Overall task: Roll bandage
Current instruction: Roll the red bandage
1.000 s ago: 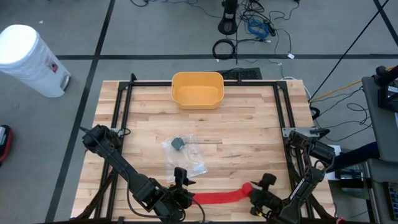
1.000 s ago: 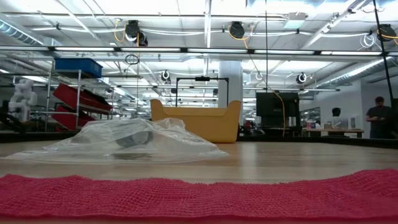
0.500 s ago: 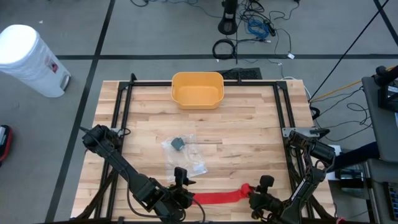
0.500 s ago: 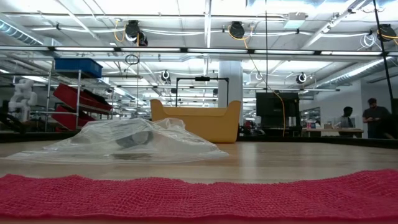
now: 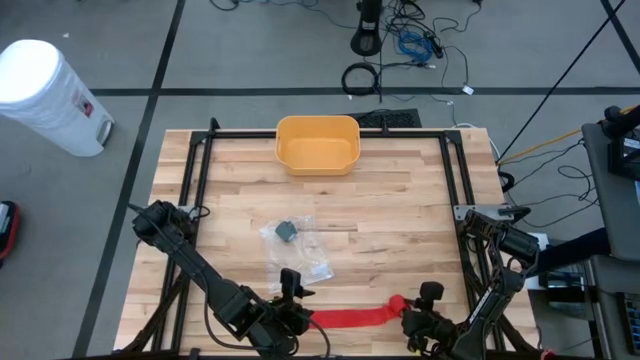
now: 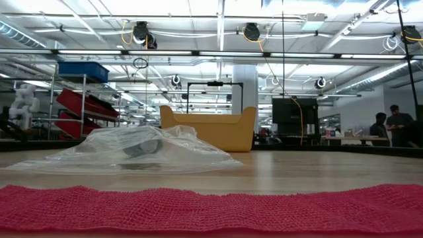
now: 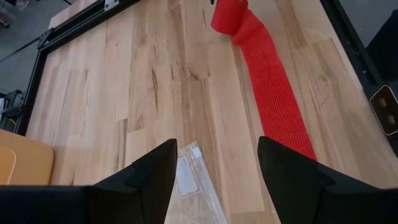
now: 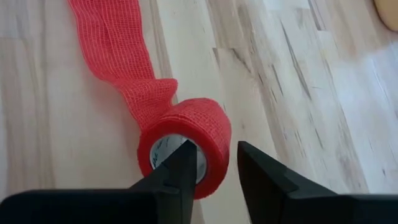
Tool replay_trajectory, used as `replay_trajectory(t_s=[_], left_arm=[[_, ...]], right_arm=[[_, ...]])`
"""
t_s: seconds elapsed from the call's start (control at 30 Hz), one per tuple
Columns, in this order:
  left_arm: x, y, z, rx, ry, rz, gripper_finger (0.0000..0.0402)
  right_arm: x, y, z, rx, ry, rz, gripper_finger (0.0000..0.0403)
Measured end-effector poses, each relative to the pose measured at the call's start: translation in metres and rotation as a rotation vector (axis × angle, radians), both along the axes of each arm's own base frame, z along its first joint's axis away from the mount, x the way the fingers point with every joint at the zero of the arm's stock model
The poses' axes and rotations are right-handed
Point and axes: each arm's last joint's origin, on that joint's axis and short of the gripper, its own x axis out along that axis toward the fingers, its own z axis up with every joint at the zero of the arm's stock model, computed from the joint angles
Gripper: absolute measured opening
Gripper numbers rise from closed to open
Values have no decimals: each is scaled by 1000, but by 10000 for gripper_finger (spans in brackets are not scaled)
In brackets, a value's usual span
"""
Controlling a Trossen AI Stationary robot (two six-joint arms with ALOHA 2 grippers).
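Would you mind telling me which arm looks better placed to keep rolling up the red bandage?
The right. Its tool is still part open around the wall of the bandage roll, one finger inside the core. The left tool stands open over the loose tail, gripping nothing.

You have: yellow bin (image 5: 317, 143) at the table's far edge; clear plastic bag (image 5: 296, 246) mid-table; white drum (image 5: 48, 93) on the far-left floor.

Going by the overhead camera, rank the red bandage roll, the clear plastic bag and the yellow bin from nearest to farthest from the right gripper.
Measured from the right gripper, at the table's near edge:
1. Red bandage roll: right at the fingers, on the end of the unrolled strip.
2. Clear plastic bag: mid-table, off toward the left arm's side.
3. Yellow bin: at the far edge, centre.
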Motion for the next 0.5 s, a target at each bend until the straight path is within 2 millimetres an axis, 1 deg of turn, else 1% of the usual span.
replay_trajectory(t_s=[0.33,0.5], left_arm=[[0,0,0,0,-1,0,231],[0,0,0,0,0,0,231]], right_arm=[[-1,0,0,17,48,-14,62],[0,3,3,28,45,-3,54]])
